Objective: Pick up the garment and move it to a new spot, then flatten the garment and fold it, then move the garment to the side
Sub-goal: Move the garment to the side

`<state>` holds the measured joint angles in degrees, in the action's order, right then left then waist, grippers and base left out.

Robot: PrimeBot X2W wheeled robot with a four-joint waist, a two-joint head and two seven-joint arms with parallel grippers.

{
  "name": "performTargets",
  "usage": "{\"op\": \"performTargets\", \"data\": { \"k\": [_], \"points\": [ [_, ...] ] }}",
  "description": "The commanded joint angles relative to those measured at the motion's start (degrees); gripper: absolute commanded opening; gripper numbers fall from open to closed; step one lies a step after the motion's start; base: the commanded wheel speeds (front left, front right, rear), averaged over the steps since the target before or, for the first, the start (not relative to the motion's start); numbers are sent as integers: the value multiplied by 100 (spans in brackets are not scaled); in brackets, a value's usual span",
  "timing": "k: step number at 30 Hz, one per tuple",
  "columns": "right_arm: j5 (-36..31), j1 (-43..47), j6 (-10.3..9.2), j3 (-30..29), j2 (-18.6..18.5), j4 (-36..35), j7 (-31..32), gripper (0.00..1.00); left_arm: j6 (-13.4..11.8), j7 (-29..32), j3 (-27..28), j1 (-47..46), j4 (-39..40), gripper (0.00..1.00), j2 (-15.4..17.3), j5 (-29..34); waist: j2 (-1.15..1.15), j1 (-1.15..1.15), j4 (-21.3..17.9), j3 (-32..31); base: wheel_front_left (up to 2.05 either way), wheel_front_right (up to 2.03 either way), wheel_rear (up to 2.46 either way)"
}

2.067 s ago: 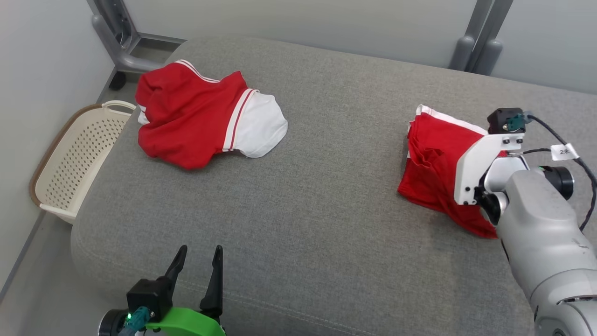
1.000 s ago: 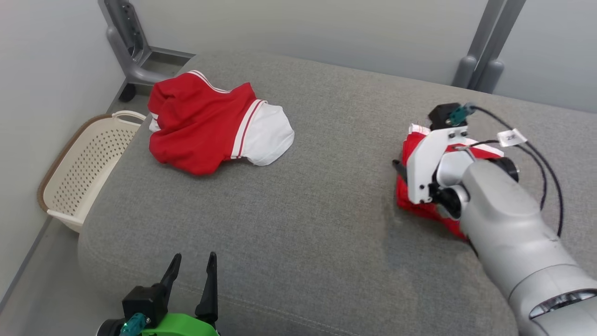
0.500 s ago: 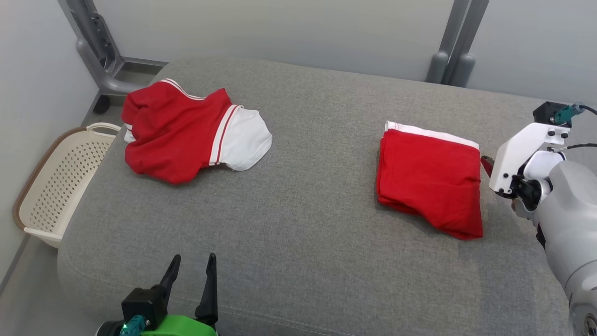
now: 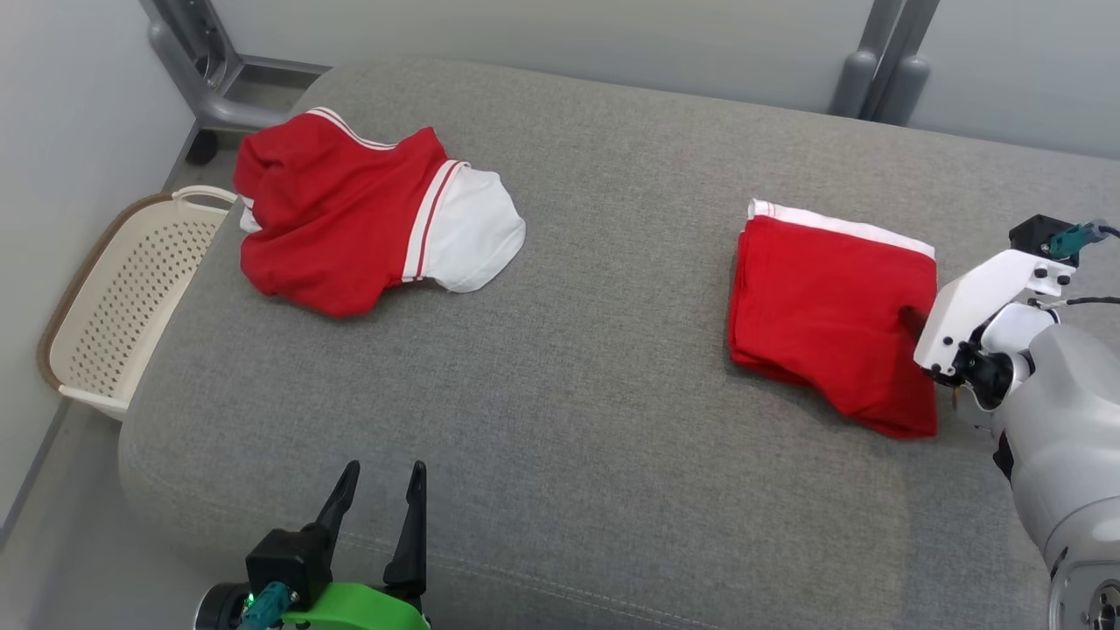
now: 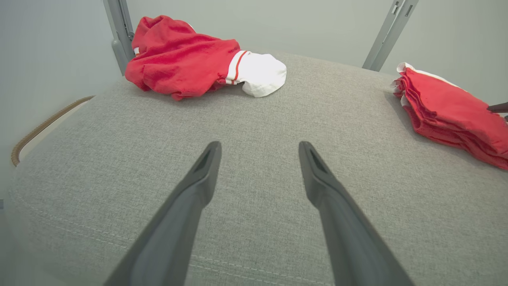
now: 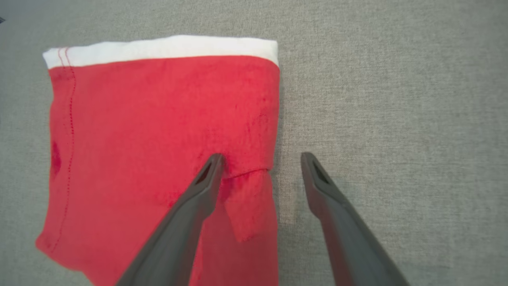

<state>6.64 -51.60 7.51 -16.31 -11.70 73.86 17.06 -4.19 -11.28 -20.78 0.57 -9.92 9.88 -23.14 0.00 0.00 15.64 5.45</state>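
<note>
Head view: folded red garment [image 4: 822,302], white-edged, lies flat.

Left gripper [image 4: 383,477]: at 7 o'clock in the head view, on a green wrist mount [image 4: 350,608]. Its two dark fingers point to 12 o'clock and are spread wide.
Right arm [image 4: 1063,437]: pale grey forearm entering from 4 o'clock, with a white wrist bracket [image 4: 980,306] at 3 o'clock.
Right gripper [image 6: 262,157]: fingers spread wide and aimed downward. One dark fingertip [image 4: 910,315] shows past the bracket toward 9 o'clock.
</note>
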Motion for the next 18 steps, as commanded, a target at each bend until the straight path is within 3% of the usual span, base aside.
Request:
{"op": "performTargets", "data": {
  "k": [1,7,9,10,11,12,18],
  "points": [
    [-39,73,-4,-103,-6,14,12,100,24,-47,-7,-77,-26,100,8,32,0,0,125,130,0,0,0],
    [-493,109,-4,-666,-34,18,178,100,56,-76,-34,-189,-91,100,-11,10,0,0,287,320,0,0,0],
    [-669,115,-4,-836,-23,19,257,42,62,-92,-37,-226,-105,100,-18,-2,0,0,307,370,0,0,0],
    [-751,115,-4,-913,-3,22,283,32,64,-104,-37,-242,-113,100,-21,-10,0,0,310,387,0,0,0],
    [-852,109,-4,-980,17,23,328,9,63,-114,-35,-250,-120,100,-24,-17,0,0,308,406,0,0,0],
    [-943,103,-4,-1048,45,8,339,0,58,-112,-35,-259,-133,100,-29,-23,0,0,303,418,0,0,0],
    [-1567,62,-8,-1394,210,-366,313,0,35,-152,-55,-338,-199,100,-38,-30,0,0,145,412,0,0,0]
  ]
}}
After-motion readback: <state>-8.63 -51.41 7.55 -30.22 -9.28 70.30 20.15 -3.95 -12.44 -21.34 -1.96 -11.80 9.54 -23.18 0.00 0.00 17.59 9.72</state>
